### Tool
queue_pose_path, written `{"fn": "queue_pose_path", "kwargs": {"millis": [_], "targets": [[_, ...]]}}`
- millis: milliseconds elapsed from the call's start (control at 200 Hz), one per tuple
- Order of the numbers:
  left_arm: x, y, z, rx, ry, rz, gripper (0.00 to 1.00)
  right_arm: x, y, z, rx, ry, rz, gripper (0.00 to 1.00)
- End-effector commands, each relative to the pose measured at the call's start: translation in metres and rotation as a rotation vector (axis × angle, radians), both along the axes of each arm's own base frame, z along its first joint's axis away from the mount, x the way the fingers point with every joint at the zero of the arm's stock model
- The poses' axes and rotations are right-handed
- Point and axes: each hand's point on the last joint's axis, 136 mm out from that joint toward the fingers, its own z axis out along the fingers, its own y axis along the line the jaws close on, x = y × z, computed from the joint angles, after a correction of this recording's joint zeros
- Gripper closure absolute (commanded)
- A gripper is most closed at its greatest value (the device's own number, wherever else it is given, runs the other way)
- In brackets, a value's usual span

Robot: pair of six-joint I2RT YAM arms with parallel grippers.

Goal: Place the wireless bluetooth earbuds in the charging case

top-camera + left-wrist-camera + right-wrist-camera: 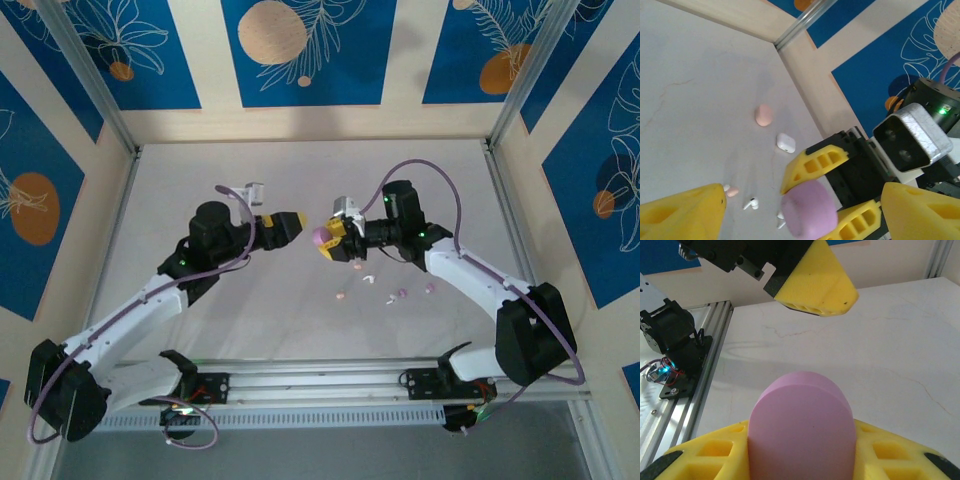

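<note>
The right hand (331, 240) is clenched on a rounded purple case (321, 238). Its two yellow fingers (705, 455) press the case's flanks, and the case's smooth domed end sticks out past them. The left hand (296, 226) faces it from just beside. It is released, its yellow fingers (685, 212) spread wide with nothing gripped.

The right wrist camera shows the case's matte, unmarked lilac shell close up, with one left fingertip hanging above it, apart from it. The left wrist camera shows the same case from the other end, clamped top and bottom.

The left wrist camera also shows two more cases lying on the bench (300, 180) beyond the hands, toward the wall. One is a peach case (763, 115) and the other a white case (786, 143), near each other but not touching. That makes three cases, one of each colour.

The wireless bluetooth earbuds (367, 278) lie loose on the bench below the right hand, none in a case. From overhead I count six tiny specks scattered apart. Two are whitish and four pink, peach or purple, though they are too small to sort surely. The left wrist camera resolves three of them: one pale pink bean and two white stemmed buds.
</note>
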Motion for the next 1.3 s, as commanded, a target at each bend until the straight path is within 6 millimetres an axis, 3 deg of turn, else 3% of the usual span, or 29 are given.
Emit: {"fn": "queue_pose_path", "kwargs": {"millis": [0,200,655,775,875,990,1160,1296], "targets": [[-0.005,-0.013,0.004,0.012,0.014,-0.047,0.22,-0.001,0.004,0.015,0.007,-0.069,0.009,0.67],[-0.006,-0.029,-0.011,0.076,0.073,-0.074,0.24,0.004,0.005,0.015,-0.014,-0.117,-0.037,0.67],[-0.004,-0.048,-0.029,0.122,0.158,-0.101,0.42,0.007,0.005,0.017,-0.051,-0.243,-0.108,0.67],[-0.004,-0.052,-0.030,0.126,0.167,-0.105,0.56,0.008,0.005,0.018,-0.060,-0.259,-0.120,0.66],[-0.005,-0.053,-0.032,0.127,0.181,-0.109,0.75,0.012,0.003,0.021,-0.060,-0.286,-0.155,0.65],[-0.002,-0.050,-0.033,0.122,0.204,-0.075,0.89,0.012,0.000,0.023,-0.055,-0.325,-0.176,0.58],[-0.001,-0.043,-0.017,0.034,0.207,-0.021,0.92,0.007,-0.016,0.008,-0.075,-0.334,-0.193,0.43],[-0.003,-0.044,-0.008,-0.054,0.229,-0.018,0.93,0.001,-0.023,0.003,-0.041,-0.348,-0.174,0.40]]}}
